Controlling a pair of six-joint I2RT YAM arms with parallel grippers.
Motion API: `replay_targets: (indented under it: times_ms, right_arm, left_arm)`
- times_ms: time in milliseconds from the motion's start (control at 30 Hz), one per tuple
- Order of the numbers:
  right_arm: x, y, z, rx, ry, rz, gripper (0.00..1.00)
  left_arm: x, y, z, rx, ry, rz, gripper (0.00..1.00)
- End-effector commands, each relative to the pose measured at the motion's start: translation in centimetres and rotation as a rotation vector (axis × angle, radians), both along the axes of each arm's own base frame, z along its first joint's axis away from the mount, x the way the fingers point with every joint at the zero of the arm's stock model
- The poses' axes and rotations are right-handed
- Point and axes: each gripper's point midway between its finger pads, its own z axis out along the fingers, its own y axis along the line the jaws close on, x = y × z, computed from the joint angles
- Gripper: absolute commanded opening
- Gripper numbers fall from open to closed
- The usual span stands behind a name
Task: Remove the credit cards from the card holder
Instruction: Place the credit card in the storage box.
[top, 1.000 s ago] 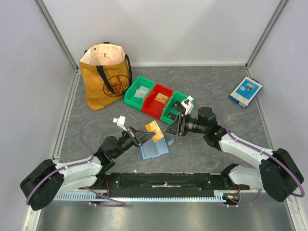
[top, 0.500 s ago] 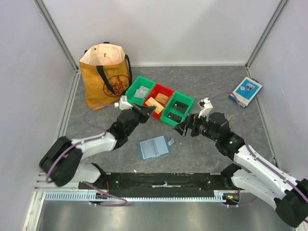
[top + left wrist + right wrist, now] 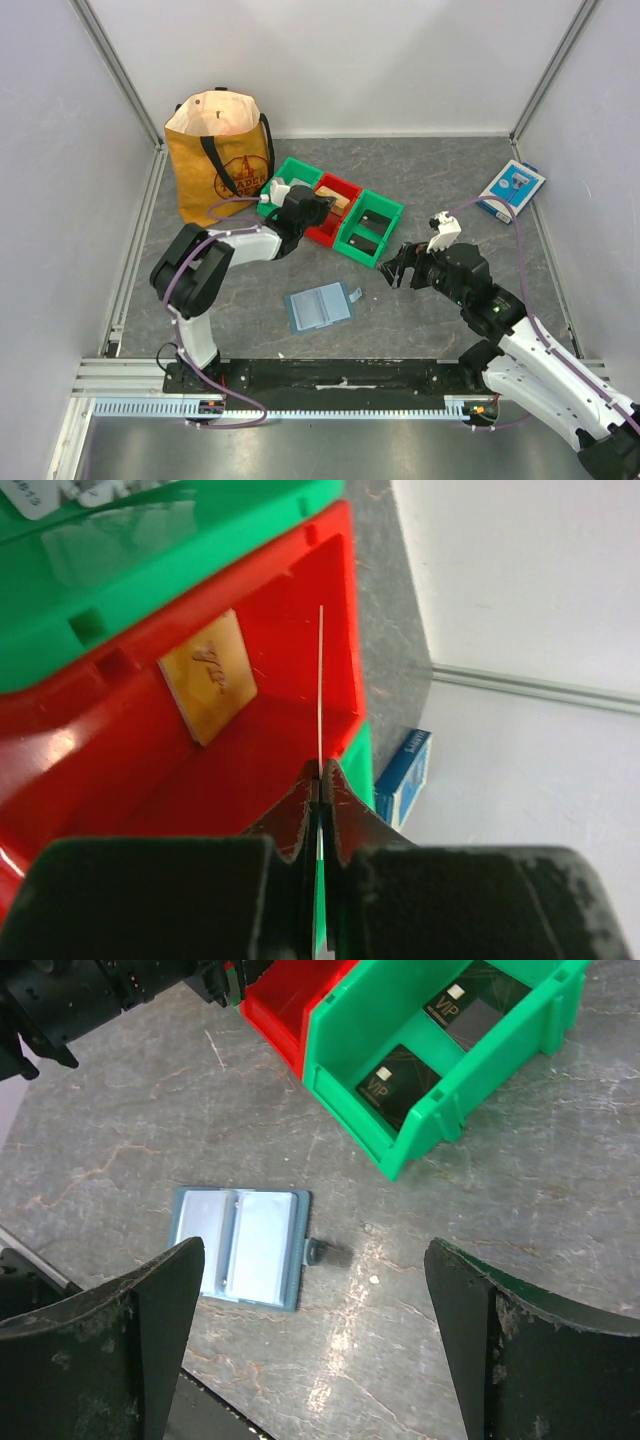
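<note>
Count first: three plastic bins in a slanted row, walls touching – first green bin point(image 3: 295, 168), red bin point(image 3: 120, 770), second green bin point(image 3: 400, 1150), all glossy w/ open tops. One card holder point(image 3: 240, 1245), dusty blue, roughly square, lying open flat on the surface point(image 3: 440, 170), well apart from the bins on the arms' side, paler inner pockets facing up, little snap tab point(image 3: 318, 1252) poking out one edge. Two arms, left arm point(image 3: 215, 250) and right arm point(image 3: 530, 345). Left fingers point(image 3: 345, 815) pinched shut on one credit card point(image 3: 321, 680), held tilted, nearly flat, over the red bin, seen edge-on as a thin pale line – face colour can't tell. One orange-tan card point(image 3: 208, 675) lies flat on the red bin's floor. Two black cards point(image 3: 400, 1085) marked VIP in the second green bin. Pale cards point(image 3: 85, 550) in the first green bin, number unclear. Right fingers point(image 3: 110, 1340) spread wide, nothing btwn them, hanging over bare surface near the second green bin, card holder off to their left. One tote bag point(image 3: 220, 160), mustard fabric, dark straps, standing upright far left. One blue-and-white box point(image 3: 511, 190) flat at far right, near the wall. Surface is dark grey, stone-look w/ pale veins; pale plain walls point(image 3: 400, 60) on three sides, metal posts point(image 3: 545, 70) in the far corners, metal rail point(image 3: 300, 405) along the near edge
</note>
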Motion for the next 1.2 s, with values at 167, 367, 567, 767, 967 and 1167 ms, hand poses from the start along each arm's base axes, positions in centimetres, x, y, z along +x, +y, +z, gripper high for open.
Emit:
replay_targets:
  times_ms: [167, 367, 567, 767, 967, 1167]
  right_arm:
    - [0.2, -1.0, -0.3, -0.072, -0.021, -0.015, 0.98]
    - [0.1, -1.0, -0.3, -0.075, -0.017, -0.011, 0.98]
    - [0.3, -0.9, 0.3, -0.064, -0.016, -0.013, 0.98]
    - [0.4, -0.7, 0.8, -0.063, -0.013, -0.013, 0.98]
    - [0.3, 0.8, 0.4, -0.062, 0.017, 0.065, 0.98]
    - [0.5, 3.3, -1.6, -0.076, 0.073, 0.150, 0.93]
  left_arm:
    - [3.8, 0.2, -2.1, 0.027, 0.081, 0.126, 0.02]
    - [3.9, 0.0, -2.3, 0.098, 0.084, 0.078, 0.37]
    - [1.7, 1.8, -2.7, 0.139, 0.098, 0.082, 0.72]
    - [-0.5, 2.2, 1.1, 0.160, 0.023, -0.007, 0.80]
    - [-4.4, 3.1, 5.8, 0.222, -0.109, -0.154, 0.80]
    - [-9.4, 5.8, 6.9, 0.441, -0.159, -0.315, 0.80]
